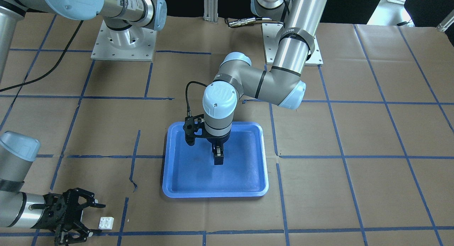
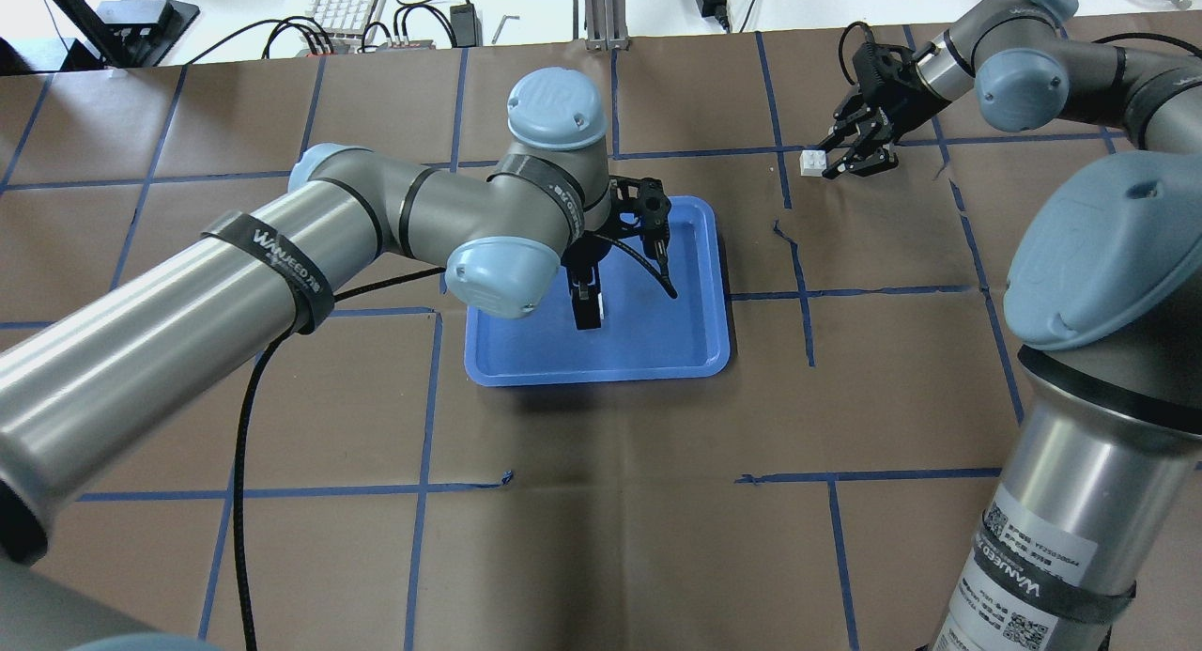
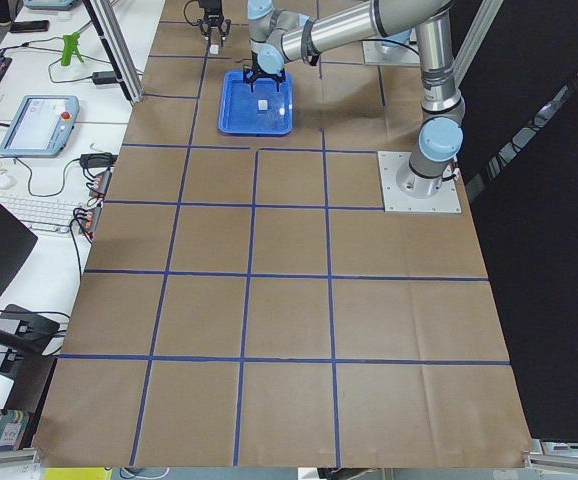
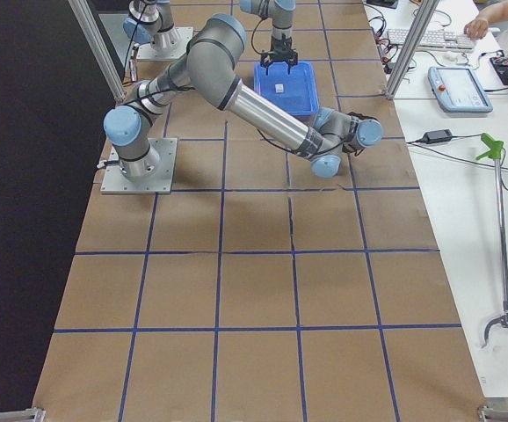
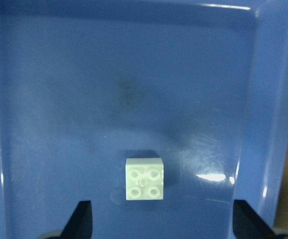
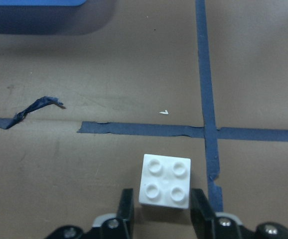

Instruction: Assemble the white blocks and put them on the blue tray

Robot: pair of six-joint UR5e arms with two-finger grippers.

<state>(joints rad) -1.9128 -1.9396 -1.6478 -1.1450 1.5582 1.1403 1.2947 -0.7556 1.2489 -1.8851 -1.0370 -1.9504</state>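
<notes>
One white block lies studs up on the floor of the blue tray, seen in the left wrist view. My left gripper hangs open straight above it, fingers wide apart and clear of it. The tray sits mid-table. The second white block lies on the brown paper to the right of the tray. My right gripper is low and open, its fingertips flanking the block's near edge. It also shows in the front view next to that gripper.
Brown paper with blue tape grid lines covers the table. A torn tape end lies near the right gripper. The left arm's elbow is well to the left of the tray. Keyboards and cables sit beyond the far edge.
</notes>
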